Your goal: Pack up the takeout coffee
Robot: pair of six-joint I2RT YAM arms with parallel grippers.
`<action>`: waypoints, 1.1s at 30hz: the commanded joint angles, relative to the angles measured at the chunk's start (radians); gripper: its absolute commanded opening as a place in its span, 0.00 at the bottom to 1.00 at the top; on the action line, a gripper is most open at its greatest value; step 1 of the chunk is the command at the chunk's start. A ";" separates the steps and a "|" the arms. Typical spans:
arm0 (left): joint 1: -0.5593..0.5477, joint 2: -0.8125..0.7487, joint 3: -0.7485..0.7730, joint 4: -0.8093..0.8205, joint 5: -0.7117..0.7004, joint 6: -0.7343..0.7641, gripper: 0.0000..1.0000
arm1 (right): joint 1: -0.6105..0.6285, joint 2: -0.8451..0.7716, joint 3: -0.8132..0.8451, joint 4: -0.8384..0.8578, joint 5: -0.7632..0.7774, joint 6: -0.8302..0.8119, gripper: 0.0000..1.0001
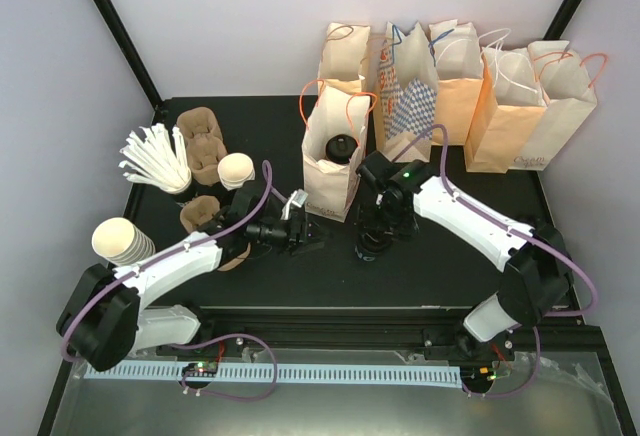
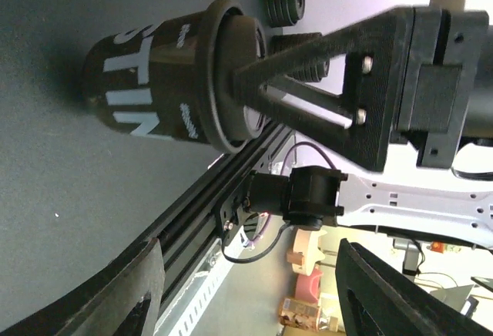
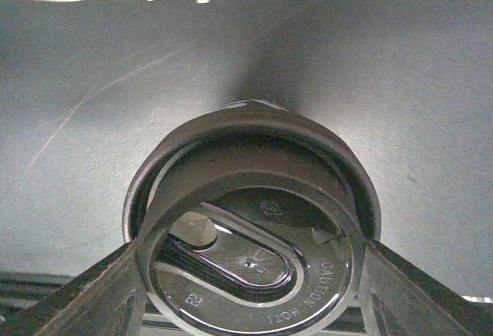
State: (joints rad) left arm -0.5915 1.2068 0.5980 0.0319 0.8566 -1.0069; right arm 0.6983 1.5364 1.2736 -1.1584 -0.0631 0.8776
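Coffee first: the dark lettered paper cup with a round black plastic lid [image 2: 146, 89] hangs just over the black table [image 1: 420, 281], at five o'clock from the open tan paper bag [image 1: 325, 191]. Right gripper [image 3: 254, 250] straddles its lid, fingers seemingly pressed on both sides, likely setting it down. Left gripper [image 1: 310, 236] hovers at the cup's nine o'clock, spread wide, empty.

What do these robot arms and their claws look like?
The left arm and right arm match: white shells between black joints, a purple cable looping alongside each. A green light glows on the right one. The left gripper and right gripper are black; the right's fingers are open triangular frames.
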 commanded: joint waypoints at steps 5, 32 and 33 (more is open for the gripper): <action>0.039 0.024 0.083 -0.038 0.001 0.055 0.64 | 0.082 -0.009 -0.005 0.054 -0.015 -0.489 0.61; 0.123 0.166 0.152 -0.153 0.096 0.177 0.59 | 0.273 0.082 0.089 0.024 0.164 -0.863 0.85; 0.125 0.169 0.152 -0.153 0.097 0.178 0.59 | 0.272 0.083 0.089 0.024 0.166 -0.863 0.90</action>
State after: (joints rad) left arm -0.4767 1.3602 0.7151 -0.1055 0.9279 -0.8574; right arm 0.9646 1.6123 1.3365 -1.1316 0.0887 0.0326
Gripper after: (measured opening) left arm 0.594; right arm 0.833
